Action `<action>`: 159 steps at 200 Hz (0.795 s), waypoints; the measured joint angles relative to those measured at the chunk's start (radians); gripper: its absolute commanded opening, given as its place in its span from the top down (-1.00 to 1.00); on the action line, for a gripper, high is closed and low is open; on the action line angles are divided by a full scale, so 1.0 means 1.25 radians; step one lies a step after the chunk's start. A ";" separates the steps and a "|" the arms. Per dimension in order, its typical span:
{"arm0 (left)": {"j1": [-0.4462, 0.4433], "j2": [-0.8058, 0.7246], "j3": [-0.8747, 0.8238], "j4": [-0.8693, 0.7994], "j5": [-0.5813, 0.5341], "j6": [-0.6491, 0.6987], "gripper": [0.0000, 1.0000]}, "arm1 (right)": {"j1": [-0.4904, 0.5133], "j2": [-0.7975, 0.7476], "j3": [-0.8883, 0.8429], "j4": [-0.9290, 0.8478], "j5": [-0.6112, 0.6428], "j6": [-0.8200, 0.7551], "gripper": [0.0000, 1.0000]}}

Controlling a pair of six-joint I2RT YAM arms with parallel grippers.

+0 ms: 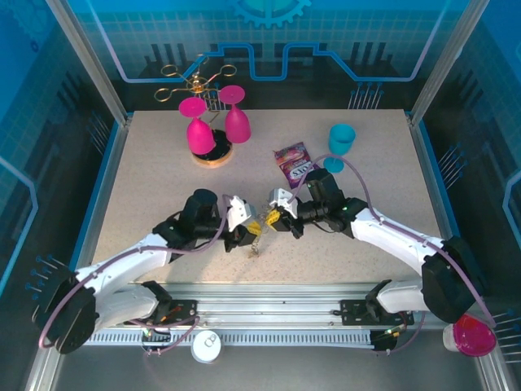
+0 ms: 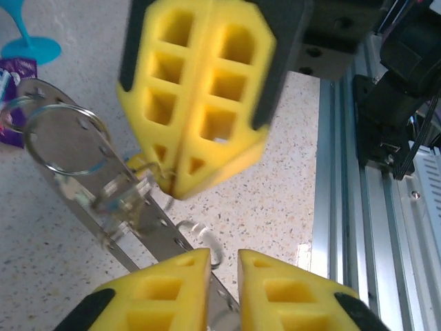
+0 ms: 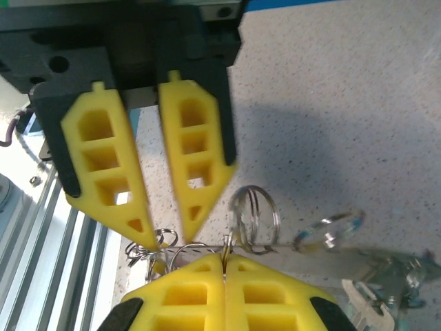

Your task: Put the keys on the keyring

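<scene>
**Ring pinched between two tools, threading in hand**

My right tool (image 3: 224, 261) is pressed together on the keyring (image 3: 253, 214). The thin metal ring stands up just beyond the seam of my pads, and the strap trails off to the side, raised above the counter (image 1: 163, 163). From the left wrist the strap runs slantwise from the ring down towards my own pads.

My left tool (image 3: 172, 236) faces the right one, nearly tip to tip. Its fingers are narrowly parted, with their tips on either side of some small wire loops (image 3: 141, 252) just beside the pinched ring. I cannot tell whether they are nipping anything. From above, both tools meet mid-counter with small silver bits (image 1: 256, 247) dangling below them. These could be keys or chain; they are too small to tell.

I judge this to be the threading step: one tool steadies the ring while the other works a key onto it. No key is clearly on the ring.

Next, the right tool should keep the ring firm and steady. The left must find the split in the wire and slide a key's hole along it with a small, precise turn. A slip here would drop the piece.
</scene>
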 measured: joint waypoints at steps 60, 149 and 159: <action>0.003 0.036 0.030 0.000 -0.001 0.008 0.32 | 0.007 0.000 0.000 -0.042 -0.001 -0.032 1.00; 0.006 0.035 0.031 -0.056 -0.050 0.044 0.25 | 0.013 0.000 0.000 -0.046 0.006 -0.053 1.00; 0.006 0.035 0.031 -0.056 -0.052 0.044 0.25 | 0.013 0.000 0.000 -0.046 0.006 -0.053 1.00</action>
